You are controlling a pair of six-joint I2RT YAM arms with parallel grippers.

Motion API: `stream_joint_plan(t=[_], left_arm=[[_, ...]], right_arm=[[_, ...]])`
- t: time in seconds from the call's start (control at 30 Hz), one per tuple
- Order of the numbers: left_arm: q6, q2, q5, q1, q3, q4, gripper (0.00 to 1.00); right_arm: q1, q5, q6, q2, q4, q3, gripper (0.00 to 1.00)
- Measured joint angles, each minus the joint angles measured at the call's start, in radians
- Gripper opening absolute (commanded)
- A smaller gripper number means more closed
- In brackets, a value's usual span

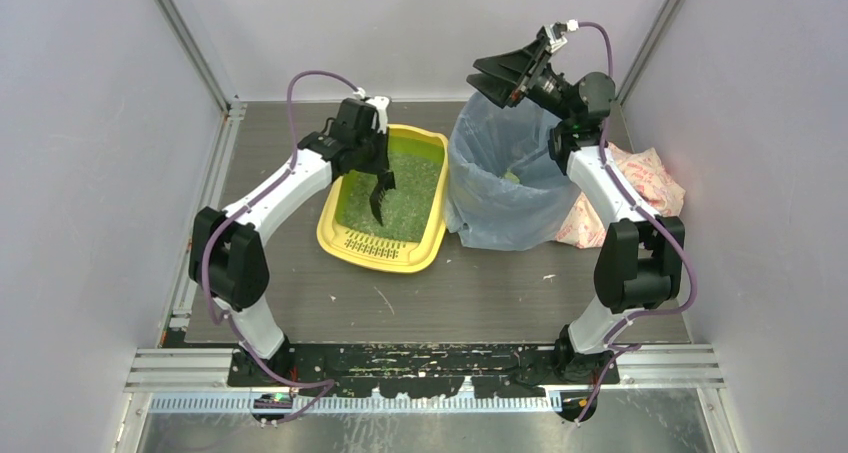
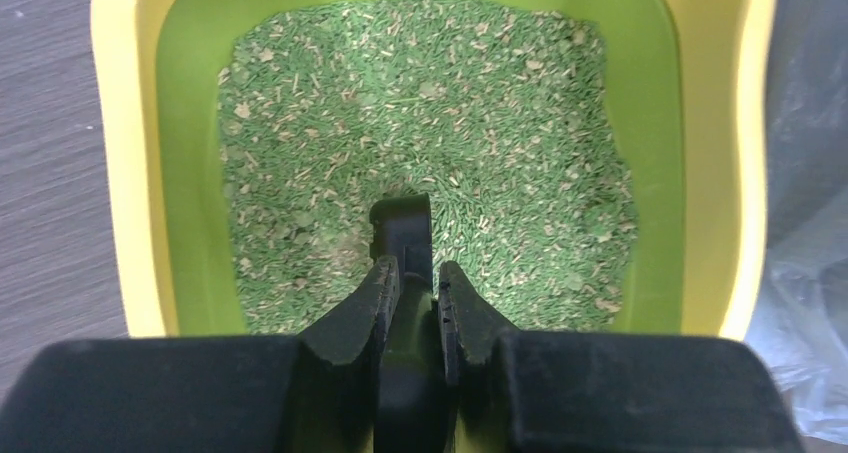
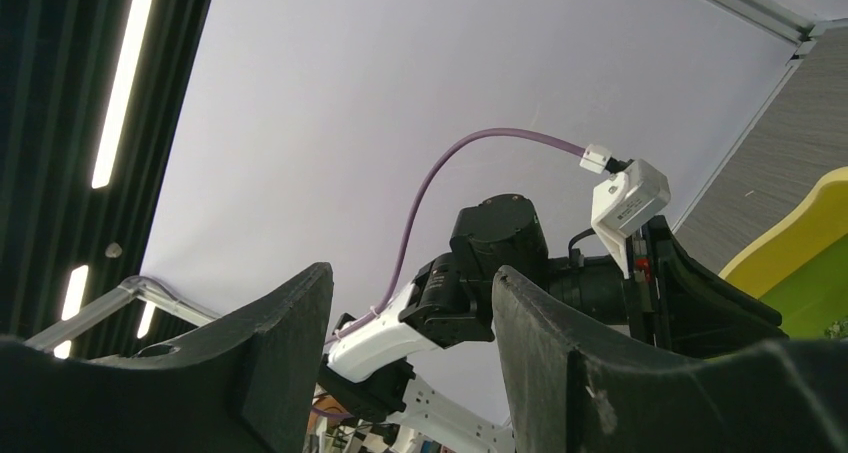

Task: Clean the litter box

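Here left fingers [image 2: 365, 308] pinch a flat black scoop [image 2: 402, 235], seemingly; right fingers [image 3: 285, 343] gape empty.

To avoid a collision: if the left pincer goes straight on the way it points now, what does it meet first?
The green litter in the yellow litter box. The left pincer points down at it, and the black scoop it holds probably reaches first.

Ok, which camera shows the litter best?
The left wrist view: the litter fills the frame, grains distinct. The top view shows it small, partly behind the left arm. The right wrist view shows only a corner of the litter box.
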State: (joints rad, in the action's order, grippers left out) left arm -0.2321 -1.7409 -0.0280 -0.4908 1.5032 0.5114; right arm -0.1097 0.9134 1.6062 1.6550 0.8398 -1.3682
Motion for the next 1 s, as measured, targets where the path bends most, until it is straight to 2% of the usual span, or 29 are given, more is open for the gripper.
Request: stream_joint_plan(t=[0.13,0.7,1.0], left_arm=[[-0.055,-0.004,0.069,0.024,-0.011,-0.028,0.00],[-0.264,-0.004,0.387,0.243,-0.180,-0.216,0.00],[-0.334,-0.005,0.504,0.283,-0.201,-0.244,0.00]], right_arm=[[0.000,0.000,0.000,-0.002,0.002,0.019,0.65],[0.000,0.000,-0.008,-0.011,-0.002,0.039,0.65],[-0.001,0.000,-0.020,-0.011,-0.009,0.039,0.65]])
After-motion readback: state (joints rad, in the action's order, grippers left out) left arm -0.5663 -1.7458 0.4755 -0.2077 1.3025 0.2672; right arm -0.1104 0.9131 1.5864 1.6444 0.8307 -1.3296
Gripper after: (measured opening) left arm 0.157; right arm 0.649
